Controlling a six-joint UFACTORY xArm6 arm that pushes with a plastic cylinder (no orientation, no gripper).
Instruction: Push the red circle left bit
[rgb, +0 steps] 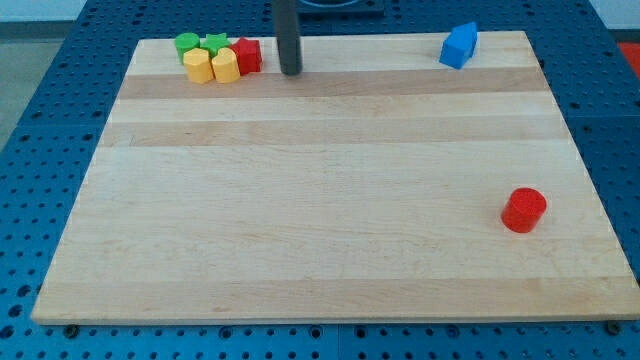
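The red circle (524, 210) is a short red cylinder near the view's right edge of the wooden board (330, 180), below the middle. My tip (290, 72) is at the view's top, left of centre, far up and left from the red circle. It stands just right of a red block (248, 55) in a tight cluster.
The cluster at the view's top left holds a green circle (186, 44), a green star-like block (215, 43), two yellow blocks (198, 67) (225, 66) and the red block. Two blue blocks (459, 45) sit together at the view's top right.
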